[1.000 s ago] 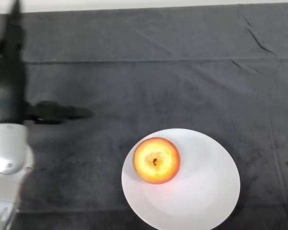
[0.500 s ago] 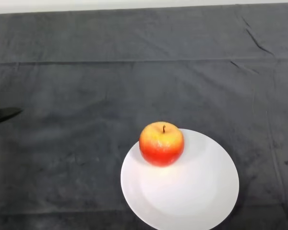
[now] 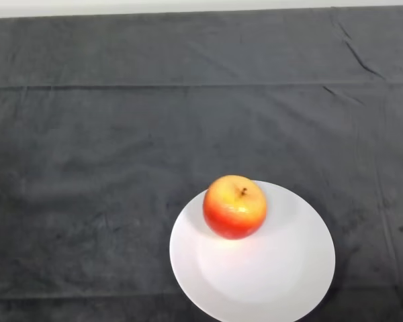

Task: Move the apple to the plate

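Since the red-yellow apple sits on the white plate near the cloth-covered table's front edge, your task looks done.

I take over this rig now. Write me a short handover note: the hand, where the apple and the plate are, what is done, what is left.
Hand: the left hand is not in view.
Apple: it sits on the white plate, in the plate's upper left part, stem pointing up and a little to the right.
Plate: on the dark cloth, near the lower edge of the view, right of the middle.
Done: the apple is on the plate.
Left: nothing visible; only check that the apple lies still.
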You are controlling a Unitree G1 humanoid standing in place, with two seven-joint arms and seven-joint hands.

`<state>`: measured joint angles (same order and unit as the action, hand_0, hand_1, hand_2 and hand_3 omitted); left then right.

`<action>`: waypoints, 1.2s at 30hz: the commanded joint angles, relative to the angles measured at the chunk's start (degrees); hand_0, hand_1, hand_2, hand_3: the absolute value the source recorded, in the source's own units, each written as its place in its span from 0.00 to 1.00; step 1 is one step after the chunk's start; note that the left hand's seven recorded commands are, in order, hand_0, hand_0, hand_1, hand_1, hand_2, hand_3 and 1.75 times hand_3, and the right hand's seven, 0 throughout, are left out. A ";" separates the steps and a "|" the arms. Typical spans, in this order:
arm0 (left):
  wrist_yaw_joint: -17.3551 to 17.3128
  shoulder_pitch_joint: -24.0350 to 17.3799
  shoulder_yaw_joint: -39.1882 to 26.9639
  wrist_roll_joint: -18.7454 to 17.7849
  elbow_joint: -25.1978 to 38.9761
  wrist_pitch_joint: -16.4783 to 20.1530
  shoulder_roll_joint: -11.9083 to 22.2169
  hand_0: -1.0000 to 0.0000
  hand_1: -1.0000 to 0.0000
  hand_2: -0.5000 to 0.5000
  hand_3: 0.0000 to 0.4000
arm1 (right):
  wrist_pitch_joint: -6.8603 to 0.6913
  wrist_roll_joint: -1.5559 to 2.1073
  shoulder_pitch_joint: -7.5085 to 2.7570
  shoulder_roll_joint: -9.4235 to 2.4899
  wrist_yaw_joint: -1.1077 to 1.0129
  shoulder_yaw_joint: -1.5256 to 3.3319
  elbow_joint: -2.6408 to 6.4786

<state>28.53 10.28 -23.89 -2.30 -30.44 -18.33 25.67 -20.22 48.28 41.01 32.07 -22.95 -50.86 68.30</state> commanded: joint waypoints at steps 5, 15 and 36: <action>0.79 3.05 -4.09 -2.47 -8.06 -4.81 2.13 1.00 1.00 0.50 0.00 | 0.31 0.92 -0.32 0.60 0.04 -1.02 -0.32; 0.80 5.25 -6.41 -3.85 -15.97 -9.37 3.02 1.00 1.00 0.50 0.00 | 0.29 0.96 -0.22 0.74 -0.06 -1.08 -0.03; 1.20 7.62 -6.66 -3.23 -23.36 -14.37 4.11 1.00 1.00 0.50 0.00 | 0.30 0.98 -0.05 0.95 -0.26 -1.17 0.48</action>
<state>29.02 15.14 -28.30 -5.76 -51.41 -31.22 25.70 -20.22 48.28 41.01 32.07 -22.95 -50.86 68.30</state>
